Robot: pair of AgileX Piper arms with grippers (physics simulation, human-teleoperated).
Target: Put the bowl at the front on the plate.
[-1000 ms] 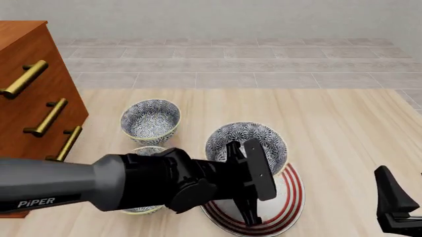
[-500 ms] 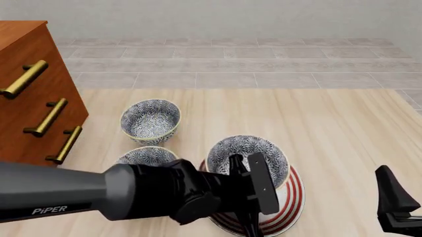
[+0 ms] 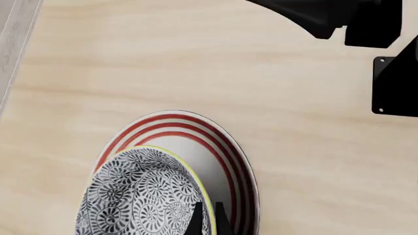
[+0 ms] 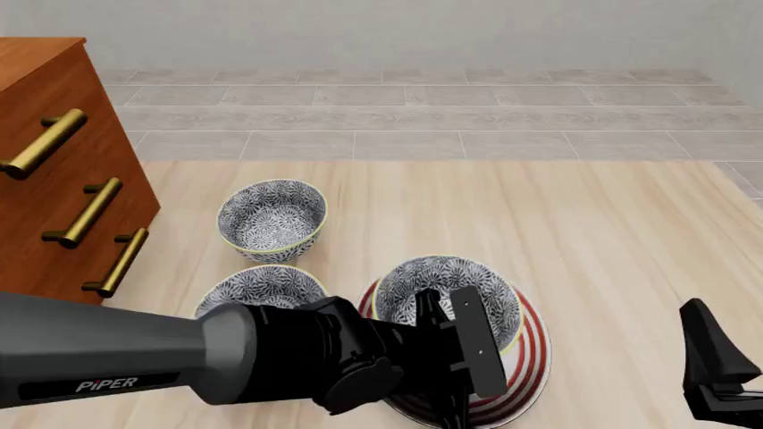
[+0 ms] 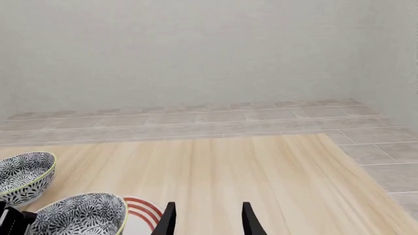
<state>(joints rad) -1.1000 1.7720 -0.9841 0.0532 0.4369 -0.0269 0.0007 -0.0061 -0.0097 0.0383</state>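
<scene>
My left gripper [image 4: 459,353] has the bowl [image 4: 448,299] pinched by its near wall: in the left wrist view the rim passes right between my two fingertips [image 3: 195,223], one inside the bowl and one outside. The bowl sits over the plate [image 4: 534,357], a little toward the plate's far side, with the red rings showing along the right and near edges. From the front I judge the bowl's base is on the plate or only just above it; I cannot tell which, since my own arm hides the near side of the plate.

So the carrying looks done. What is left, as I read it, is to let the bowl settle, spread my jaws off the rim and lift away without dragging the bowl along.

The two other bowls are off the plate: one [image 4: 260,288] just left of the plate, one [image 4: 272,217] beyond it toward the drawer chest [image 4: 60,188]. My right gripper [image 5: 205,220] hangs to the right of the plate, jaws spread, holding nothing.
</scene>
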